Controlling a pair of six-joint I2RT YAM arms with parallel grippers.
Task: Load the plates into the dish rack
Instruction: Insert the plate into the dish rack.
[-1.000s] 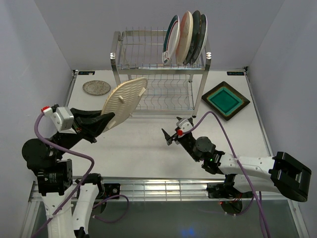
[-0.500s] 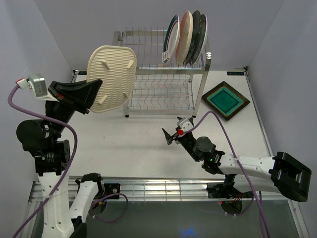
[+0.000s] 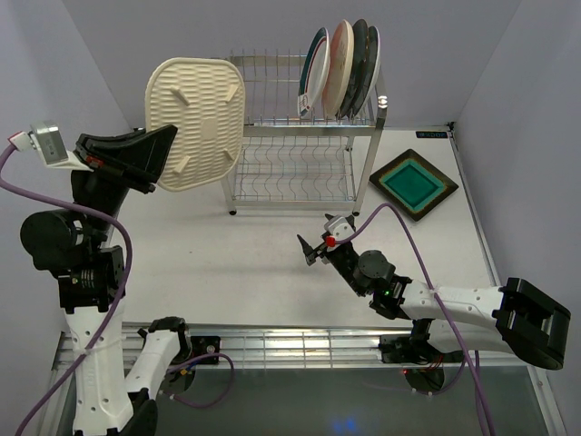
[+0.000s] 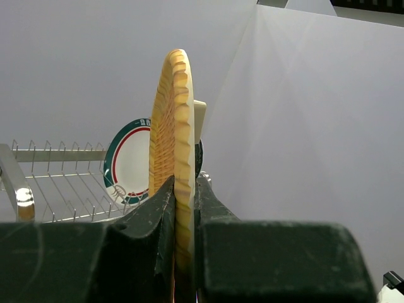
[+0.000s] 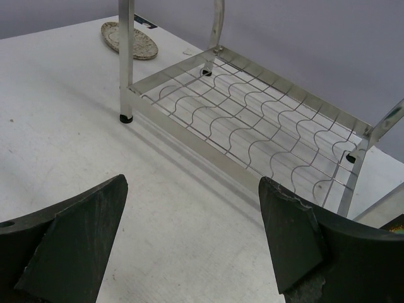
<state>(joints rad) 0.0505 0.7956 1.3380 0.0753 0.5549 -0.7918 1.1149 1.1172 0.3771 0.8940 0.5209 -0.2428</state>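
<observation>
Between left fingers (image 4: pixel 150 219), yellow plate (image 4: pixel 172 126)

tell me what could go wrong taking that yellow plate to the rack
The left gripper pinches the yellow plate only by its edge, held high, so it might pivot or slip. In the top view it overlaps a top corner of the dish rack and could clip the wires. The green-rimmed plate already racked could get knocked.

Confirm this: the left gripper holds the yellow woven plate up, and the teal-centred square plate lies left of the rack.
Wrong side. The top external view shows the teal-centred square plate lying right of the dish rack, on the table. The left gripper does hold the yellow woven plate up.
</observation>
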